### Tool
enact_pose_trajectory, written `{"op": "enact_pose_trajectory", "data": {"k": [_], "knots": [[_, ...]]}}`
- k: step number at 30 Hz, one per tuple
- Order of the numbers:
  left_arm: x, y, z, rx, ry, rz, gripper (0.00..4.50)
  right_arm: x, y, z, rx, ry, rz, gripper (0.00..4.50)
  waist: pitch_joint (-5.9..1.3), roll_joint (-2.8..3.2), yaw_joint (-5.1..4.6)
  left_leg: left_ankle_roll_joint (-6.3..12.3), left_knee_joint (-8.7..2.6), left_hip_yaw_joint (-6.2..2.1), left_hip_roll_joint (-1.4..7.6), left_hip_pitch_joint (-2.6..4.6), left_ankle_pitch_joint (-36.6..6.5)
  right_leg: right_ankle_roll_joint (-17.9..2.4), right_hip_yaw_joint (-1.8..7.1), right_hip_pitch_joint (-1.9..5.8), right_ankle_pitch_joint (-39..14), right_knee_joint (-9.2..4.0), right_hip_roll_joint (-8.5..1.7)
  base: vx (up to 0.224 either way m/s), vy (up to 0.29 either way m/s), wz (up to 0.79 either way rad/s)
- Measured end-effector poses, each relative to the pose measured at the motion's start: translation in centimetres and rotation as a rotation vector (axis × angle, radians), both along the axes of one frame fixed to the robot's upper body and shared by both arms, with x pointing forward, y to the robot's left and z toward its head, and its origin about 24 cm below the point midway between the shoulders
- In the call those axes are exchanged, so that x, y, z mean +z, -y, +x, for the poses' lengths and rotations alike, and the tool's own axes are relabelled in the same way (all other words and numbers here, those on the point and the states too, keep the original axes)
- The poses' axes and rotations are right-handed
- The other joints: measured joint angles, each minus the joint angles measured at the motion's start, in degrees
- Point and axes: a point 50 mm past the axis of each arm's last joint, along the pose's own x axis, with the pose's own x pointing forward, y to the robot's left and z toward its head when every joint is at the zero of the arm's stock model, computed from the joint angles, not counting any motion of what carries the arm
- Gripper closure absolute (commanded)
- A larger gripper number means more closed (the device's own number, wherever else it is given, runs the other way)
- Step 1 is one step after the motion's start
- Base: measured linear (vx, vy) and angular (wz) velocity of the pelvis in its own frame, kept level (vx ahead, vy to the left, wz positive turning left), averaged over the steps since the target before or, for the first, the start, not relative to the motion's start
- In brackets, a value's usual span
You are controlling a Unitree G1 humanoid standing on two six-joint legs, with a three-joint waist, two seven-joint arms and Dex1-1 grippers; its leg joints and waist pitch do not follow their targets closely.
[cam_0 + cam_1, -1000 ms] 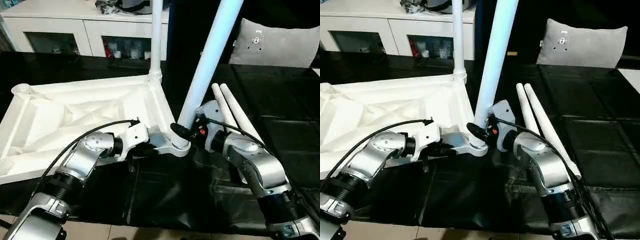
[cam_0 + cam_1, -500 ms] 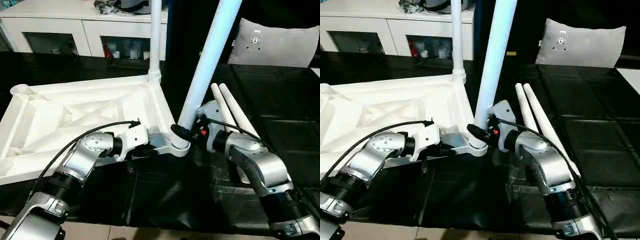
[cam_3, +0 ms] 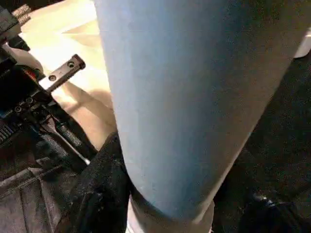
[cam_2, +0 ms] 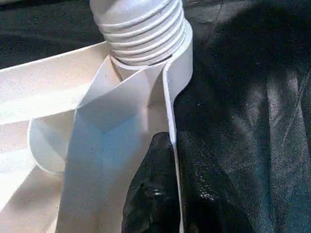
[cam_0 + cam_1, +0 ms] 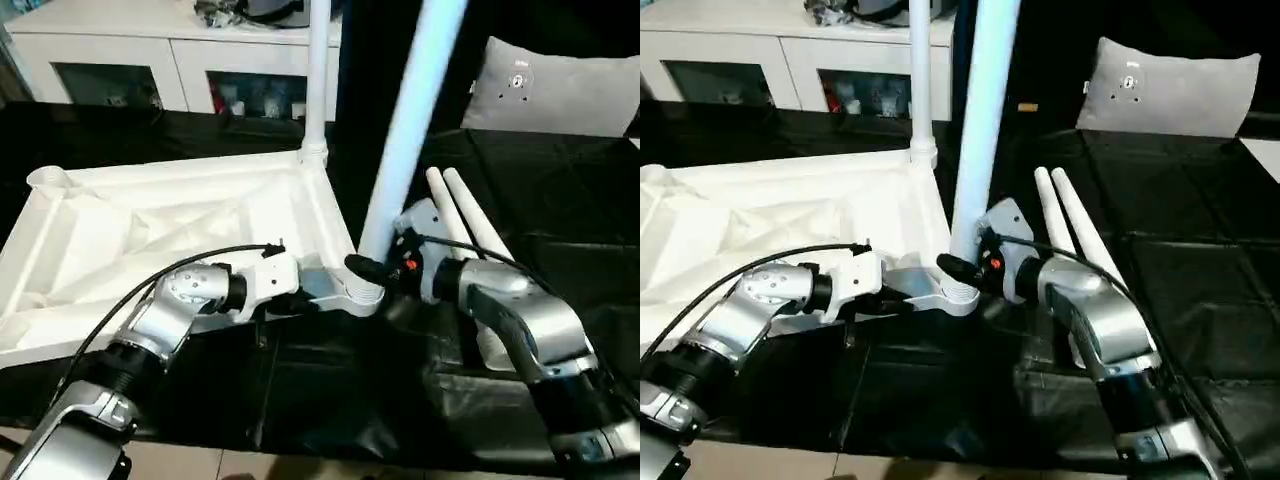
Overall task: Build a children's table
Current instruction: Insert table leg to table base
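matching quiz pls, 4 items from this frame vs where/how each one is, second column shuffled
Items:
1. far leg
2. leg in the near corner socket
3. two spare legs
4. left gripper

States:
A. clamped on the table top's rim, one finger each side
B. lying side by side on the black work table
C. upright in the far corner socket
D. leaning, held near its base by the right gripper

Pairs: 1-C, 2-D, 3-B, 4-A

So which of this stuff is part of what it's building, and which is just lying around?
Part of the job:
- upturned white tabletop
- leg standing in far corner
- leg at near corner, held by the right tool
- two spare legs

Lying about:
- grey cushion
- white cabinet
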Motion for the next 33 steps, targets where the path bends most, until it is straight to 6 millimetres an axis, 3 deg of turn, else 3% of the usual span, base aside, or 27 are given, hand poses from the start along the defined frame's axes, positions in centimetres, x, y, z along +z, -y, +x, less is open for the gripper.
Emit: {"op": "enact_pose_trajectory", "data": {"k": [11,17,21,26,33], "knots": [[-0.2,0.1,0.1,0.002,-0.002,-0.01,4.5,-0.9,0.7,0.1,-0.052,-0.044,0.116,2.62,-0.1,0.21,0.18,-0.02,0.0,0.04,0.04,0.05,0.01,-0.01,-0.02,0.07,0.01,-0.01,0.0,0.0,0.0,0.0],[-0.2,0.3,0.0,-0.001,-0.004,-0.023,4.5,-2.1,1.7,-0.9,-0.126,-0.097,0.257,2.62,-0.13,0.16,0.48,0.0,-0.07,0.13,0.06,0.04,0.0,-0.02,-0.01,0.06,-0.01,-0.09,-0.01,0.0,0.0,0.0],[-0.5,0.2,-0.3,-0.001,-0.009,-0.03,4.5,-2.9,2.0,-1.9,-0.155,-0.087,0.315,2.62,-0.33,0.47,0.52,0.0,-0.08,0.23,0.1,0.06,0.0,-0.02,0.0,0.08,-0.01,-0.15,-0.02,0.0,0.0,0.0],[-0.7,0.1,-0.5,0.003,-0.014,-0.032,4.5,-3.0,1.6,-2.7,-0.127,0.002,0.229,2.62,-0.55,0.75,0.48,0.0,-0.09,0.37,0.16,0.09,0.01,0.04,0.0,0.09,-0.04,-0.14,-0.04,0.0,0.0,0.0],[-0.8,-0.3,-0.6,0.01,-0.01,-0.011,4.5,-2.5,0.3,-2.5,-0.005,0.142,-0.01,2.62,-1.04,0.03,-0.03,-0.01,-0.09,0.44,0.23,0.17,0.01,0.37,-0.01,0.13,-0.23,-0.13,-0.03,0.0,0.0,0.0]]}}
